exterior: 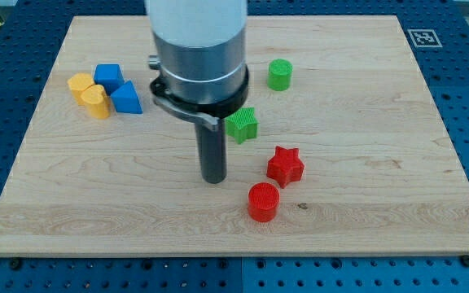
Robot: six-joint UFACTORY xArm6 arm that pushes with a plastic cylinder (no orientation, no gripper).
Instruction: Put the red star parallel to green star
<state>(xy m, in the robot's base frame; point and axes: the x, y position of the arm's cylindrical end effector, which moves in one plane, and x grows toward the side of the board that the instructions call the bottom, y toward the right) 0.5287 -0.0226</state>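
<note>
The red star (285,165) lies on the wooden board (365,163), right of centre. The green star (243,124) sits up and to the left of it, close beside the arm's body. My tip (213,178) rests on the board to the left of the red star, with a clear gap between them, and below the green star. The rod touches no block.
A red cylinder (263,202) stands just below the red star. A green cylinder (280,74) is near the view's top. At the upper left sit two yellow blocks (88,92), a blue cube (107,76) and a blue triangular block (126,98).
</note>
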